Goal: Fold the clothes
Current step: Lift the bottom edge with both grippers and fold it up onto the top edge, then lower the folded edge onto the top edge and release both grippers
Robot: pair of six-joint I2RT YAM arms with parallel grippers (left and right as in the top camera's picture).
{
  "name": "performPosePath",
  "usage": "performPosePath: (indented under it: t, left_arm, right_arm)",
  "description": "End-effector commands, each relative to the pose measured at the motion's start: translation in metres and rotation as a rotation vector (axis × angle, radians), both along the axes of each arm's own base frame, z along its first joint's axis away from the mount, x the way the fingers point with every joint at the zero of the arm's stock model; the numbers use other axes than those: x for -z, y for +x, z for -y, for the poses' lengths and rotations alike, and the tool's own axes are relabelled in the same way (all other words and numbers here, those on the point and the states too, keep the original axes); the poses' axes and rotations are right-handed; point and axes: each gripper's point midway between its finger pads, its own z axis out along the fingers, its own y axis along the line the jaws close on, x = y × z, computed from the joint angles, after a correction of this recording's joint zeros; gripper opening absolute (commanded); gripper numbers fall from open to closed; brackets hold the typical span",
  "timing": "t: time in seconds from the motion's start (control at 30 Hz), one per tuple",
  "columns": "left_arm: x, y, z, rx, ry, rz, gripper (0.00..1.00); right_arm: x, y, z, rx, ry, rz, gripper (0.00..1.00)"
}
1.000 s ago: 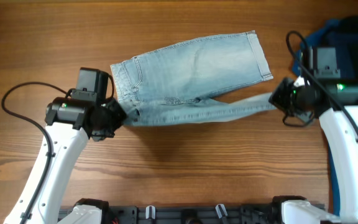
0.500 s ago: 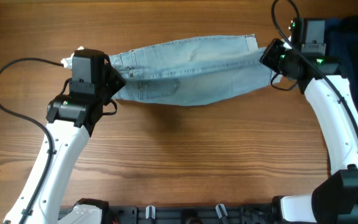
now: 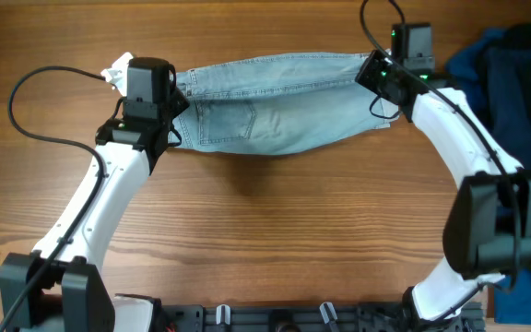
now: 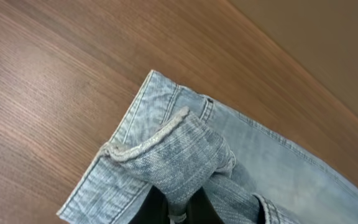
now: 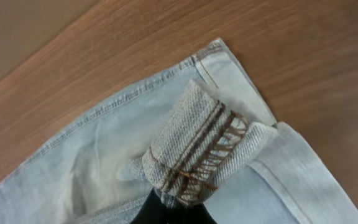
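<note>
Since the jeans (image 3: 275, 101) are only pinched by a bunch of waistband and a bit of hem, either end could slip out if the arms pull too hard, and the fold would land crooked. They're pale blue denim, doubled lengthwise, stretched across the far side of the table (image 3: 275, 231). Looks like the left gripper (image 4: 169, 208) is clamped on the waistband end and the right gripper (image 5: 176, 210) on the cuff. Some dark blue clothes (image 3: 514, 65) sit off to the right.

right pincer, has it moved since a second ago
Yes. The right pincer, shut on the jeans, went toward the far edge of the table and leftward, farther from the blue clothes pile.
</note>
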Motion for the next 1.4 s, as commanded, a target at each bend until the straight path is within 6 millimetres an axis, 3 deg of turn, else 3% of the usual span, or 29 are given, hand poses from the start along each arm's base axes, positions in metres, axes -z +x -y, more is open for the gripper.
performPosePath:
  t: [0.0,0.03,0.07,0.13,0.2,0.23,0.27,0.3,0.37,0.43,0.5,0.53,0.57,0.6,0.63,0.67,0.7,0.73,0.97,1.17,1.37]
  left_arm:
    - [0.009,0.017,-0.014,-0.049,0.052,0.014,0.11]
    - [0.015,0.020,-0.013,-0.049,0.053,0.008,0.15]
    - [0.023,0.023,-0.013,-0.049,0.055,-0.003,0.28]
    - [0.042,0.031,-0.012,-0.050,0.059,-0.020,0.41]
    - [0.051,0.040,-0.014,-0.053,0.059,-0.007,0.66]
    - [0.051,0.045,-0.015,-0.044,0.069,0.009,0.71]
    - [0.048,0.048,-0.016,-0.034,0.080,0.024,0.75]
    - [0.039,0.052,-0.015,-0.010,0.100,0.046,0.95]
    - [0.024,0.055,-0.014,0.022,0.132,0.065,0.99]
    - [0.009,0.054,-0.014,0.022,0.132,0.080,1.00]
    - [-0.001,0.049,-0.011,0.040,0.115,0.084,0.97]
    - [0.000,0.048,-0.006,0.065,0.094,0.076,0.90]
    - [0.005,0.045,0.002,0.102,0.063,0.055,0.74]
    - [0.010,0.041,0.008,0.132,0.037,0.029,0.36]
    - [0.016,0.036,0.015,0.161,0.012,0.001,0.11]
    - [0.018,0.034,0.018,0.176,-0.002,-0.011,0.04]
    - [0.020,0.033,0.025,0.206,-0.031,-0.020,0.04]
    - [0.021,0.032,0.028,0.221,-0.046,-0.023,0.04]
    - [0.052,0.031,0.038,0.259,-0.086,-0.096,0.04]
    - [0.094,0.042,0.041,0.259,-0.088,-0.138,0.04]
    - [0.104,0.058,0.040,0.253,-0.082,-0.093,0.04]
  right_arm:
    - [0.027,0.020,-0.006,0.015,-0.009,0.009,0.04]
    - [0.033,0.024,-0.008,0.011,-0.007,0.014,0.05]
    - [0.041,0.029,-0.010,0.005,0.001,0.022,0.11]
    - [0.053,0.037,-0.015,-0.007,0.018,0.035,0.15]
    - [0.056,0.046,-0.019,-0.022,0.034,0.072,0.30]
    - [0.054,0.051,-0.022,-0.049,0.032,0.097,0.32]
    - [0.046,0.057,-0.029,-0.118,0.021,0.147,0.43]
    - [0.037,0.061,-0.034,-0.166,0.020,0.187,0.59]
    - [0.021,0.067,-0.044,-0.230,0.027,0.244,0.93]
    - [0.009,0.069,-0.049,-0.270,0.027,0.273,1.00]
    - [-0.008,0.063,-0.063,-0.373,0.049,0.309,0.99]
    - [-0.012,0.060,-0.066,-0.392,0.060,0.307,0.95]
    - [-0.014,0.055,-0.070,-0.416,0.072,0.295,0.81]
    - [-0.013,0.048,-0.072,-0.429,0.087,0.270,0.66]
    - [-0.008,0.040,-0.076,-0.447,0.111,0.233,0.40]
    - [-0.004,0.034,-0.078,-0.461,0.131,0.202,0.24]
    - [0.004,0.027,-0.079,-0.463,0.139,0.158,0.07]
    - [0.008,0.023,-0.078,-0.463,0.141,0.132,0.04]
    - [0.028,0.002,-0.086,-0.542,0.062,0.046,0.04]
    - [0.032,0.009,-0.088,-0.491,-0.061,0.058,0.04]
    - [0.036,0.019,-0.080,-0.451,-0.114,0.080,0.04]
